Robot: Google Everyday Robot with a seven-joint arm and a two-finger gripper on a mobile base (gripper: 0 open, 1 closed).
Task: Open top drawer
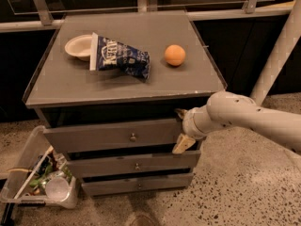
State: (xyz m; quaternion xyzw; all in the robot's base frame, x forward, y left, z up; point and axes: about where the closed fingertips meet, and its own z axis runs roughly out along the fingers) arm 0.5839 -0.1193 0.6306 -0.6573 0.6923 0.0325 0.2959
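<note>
At right end of top drawer (94, 136): end effector (179, 129), fingers (183, 144) spread wide, straddling front's edge. Knob (133, 137) lies well left, along drawer's long axis.

Chip bag (120, 59): white lettering on the blue wrapper, lying on the cabinet top; letters too blurred to make out.
Readable text elsewhere: none that I can read.
Gripper (182, 128): at the right end of the top drawer (113, 136) front; carries no legible marking.
</note>
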